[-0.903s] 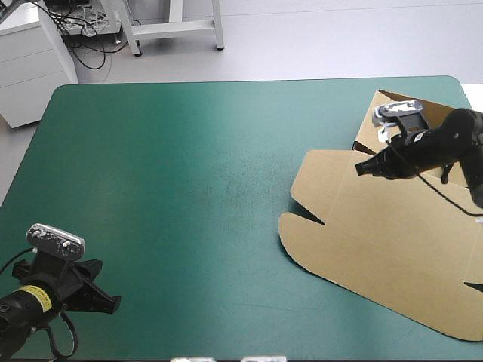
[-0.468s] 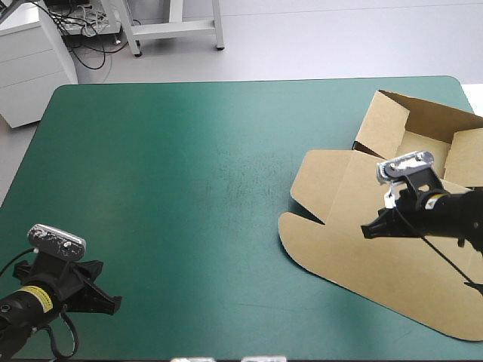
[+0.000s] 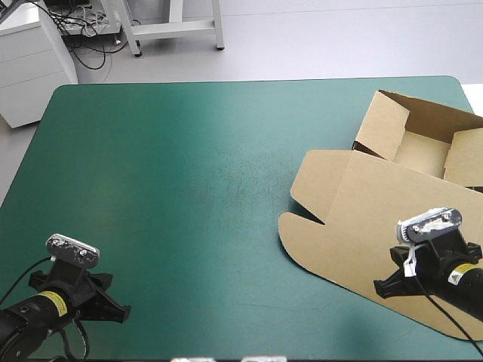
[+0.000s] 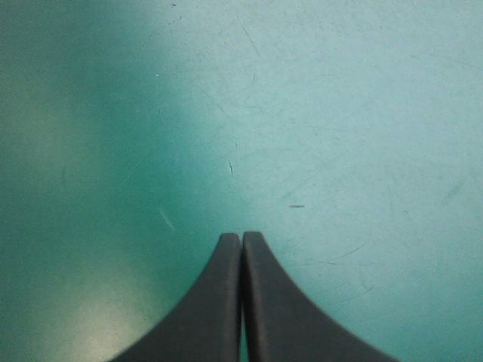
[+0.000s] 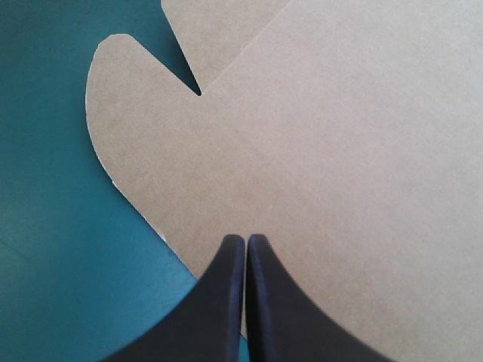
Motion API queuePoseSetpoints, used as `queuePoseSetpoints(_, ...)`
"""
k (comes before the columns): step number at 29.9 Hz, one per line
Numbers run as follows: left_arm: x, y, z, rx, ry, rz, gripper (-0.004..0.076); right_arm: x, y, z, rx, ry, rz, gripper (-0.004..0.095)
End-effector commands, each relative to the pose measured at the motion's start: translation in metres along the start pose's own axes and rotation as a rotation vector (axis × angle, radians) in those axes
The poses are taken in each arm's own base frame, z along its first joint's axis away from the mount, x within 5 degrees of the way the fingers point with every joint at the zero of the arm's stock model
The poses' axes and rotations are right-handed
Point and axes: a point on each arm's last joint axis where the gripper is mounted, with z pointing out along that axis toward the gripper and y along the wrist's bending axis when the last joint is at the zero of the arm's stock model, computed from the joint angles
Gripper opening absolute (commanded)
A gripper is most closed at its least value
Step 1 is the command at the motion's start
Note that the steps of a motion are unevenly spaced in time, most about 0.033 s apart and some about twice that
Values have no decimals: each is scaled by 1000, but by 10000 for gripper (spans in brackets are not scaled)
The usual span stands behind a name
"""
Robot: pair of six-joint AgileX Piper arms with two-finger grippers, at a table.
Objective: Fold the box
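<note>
The brown box [image 3: 377, 219] lies at the table's right side as an open tray with raised walls at the far right and its lid flat toward the front. My right gripper [image 3: 379, 288] is shut and empty over the lid's front part. In the right wrist view the black fingers [image 5: 260, 302] meet above the lid [image 5: 324, 151], near its rounded flap and a notch cut. My left gripper [image 3: 121, 310] is shut at the front left corner, over bare teal-green cover. The left wrist view shows its closed fingers [image 4: 226, 302] with nothing between them.
The teal-green cover [image 3: 189, 173] spreads bare between the two arms. The box's tray part [image 3: 423, 139] reaches the table's right edge. Beyond the far edge stand a white cabinet [image 3: 30, 60] and a table frame.
My right gripper has drawn back from the tray's wall across the lid toward the front edge. The left gripper has shifted slightly to the right. The box stays in place.
</note>
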Motion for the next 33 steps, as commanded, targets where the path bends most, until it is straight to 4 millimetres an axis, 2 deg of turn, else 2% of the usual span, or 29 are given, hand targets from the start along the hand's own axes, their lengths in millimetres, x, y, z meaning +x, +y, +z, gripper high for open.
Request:
queuePoseSetpoints(1,-11,-1,-5,14,-74,-16,-32,3,3,-7,10,-82,0,-8)
queuePoseSetpoints(7,-9,-1,-8,15,-92,-6,-32,30,9,-4,5,-83,22,-8)
queuePoseSetpoints(14,11,1,-11,18,-154,-7,-32,55,13,6,-1,-66,38,-8)
queuePoseSetpoints(21,26,2,-22,22,-235,-12,-32,58,14,6,-5,-78,42,-8)
queuePoseSetpoints(28,40,2,-11,16,-152,-12,-32,65,15,14,-16,-49,53,-8)
queuePoseSetpoints(33,41,3,-11,16,-151,-12,-32,67,15,16,-18,-40,55,-8)
